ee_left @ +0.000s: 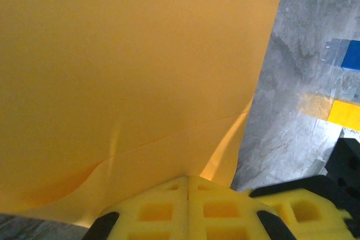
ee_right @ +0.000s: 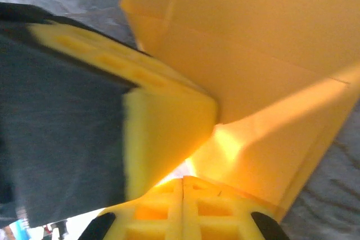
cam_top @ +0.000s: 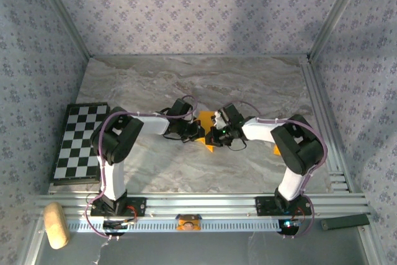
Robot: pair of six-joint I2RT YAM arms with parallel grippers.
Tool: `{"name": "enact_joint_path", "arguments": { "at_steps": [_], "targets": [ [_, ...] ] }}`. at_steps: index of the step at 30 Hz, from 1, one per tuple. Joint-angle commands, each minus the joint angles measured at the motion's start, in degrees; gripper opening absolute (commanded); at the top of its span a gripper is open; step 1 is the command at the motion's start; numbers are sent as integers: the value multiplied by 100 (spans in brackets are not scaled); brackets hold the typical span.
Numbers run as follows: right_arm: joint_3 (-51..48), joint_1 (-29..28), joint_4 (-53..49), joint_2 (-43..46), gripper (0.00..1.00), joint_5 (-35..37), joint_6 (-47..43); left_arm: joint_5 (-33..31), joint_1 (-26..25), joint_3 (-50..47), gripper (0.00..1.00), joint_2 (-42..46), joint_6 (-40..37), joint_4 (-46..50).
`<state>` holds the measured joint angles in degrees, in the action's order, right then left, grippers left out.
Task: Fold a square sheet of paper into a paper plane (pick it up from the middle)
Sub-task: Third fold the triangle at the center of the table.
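Your left gripper (ee_left: pixel 188 181) had its two yellow pads pressed flat together along one seam at the bottom centre of the left wrist frame. It was pinching the lower edge of the paper (ee_left: pixel 129 66). From the tips, the orange-yellow paper rose to cover the upper left and centre of that frame. A faint crease crossed it, and a folded flap stood just above the pads.

Your right gripper (ee_right: pixel 183 182) was likewise closed, pads together at the bottom centre of the right wrist frame. It was nipping the paper where its folded layers converged. The right wrist view also gave you the left gripper's finger (ee_right: pixel 163 122), a yellow pad on black backing. It entered from the left of the frame with its tip against the paper, just above your right tips.

The left wrist view alone gave you a blue marker (ee_left: pixel 353 54) and a yellow patch (ee_left: pixel 344 113), both on the table at the right edge of the frame.

The top external view gave you the layout. Both grippers met tip to tip at the centre of the frame, over the marble table (cam_top: pixel 260 85), with the paper visible as small orange areas between and under them. The chequered board (cam_top: pixel 80 144) lay at the left edge of the table, well apart from the paper. A tan block (cam_top: pixel 56 224) rested at the lower left, off the table.
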<state>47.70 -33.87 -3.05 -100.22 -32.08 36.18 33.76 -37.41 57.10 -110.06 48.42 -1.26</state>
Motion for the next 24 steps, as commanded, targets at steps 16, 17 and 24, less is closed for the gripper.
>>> {"name": "enact_joint_path", "arguments": {
  "at_steps": [16, 17, 24],
  "targets": [
    [-374, 173, -631, -235, 0, 317, -270, -440, 789, 229, 2, -315, -407, 187],
    [-381, 174, -631, -218, 0, 314, -270, -447, 837, 239, 2, -344, -430, 198],
    [-417, 223, -574, -142, 0, 192, -244, -470, 1117, 324, 2, -455, -624, 322]
  ]
}}
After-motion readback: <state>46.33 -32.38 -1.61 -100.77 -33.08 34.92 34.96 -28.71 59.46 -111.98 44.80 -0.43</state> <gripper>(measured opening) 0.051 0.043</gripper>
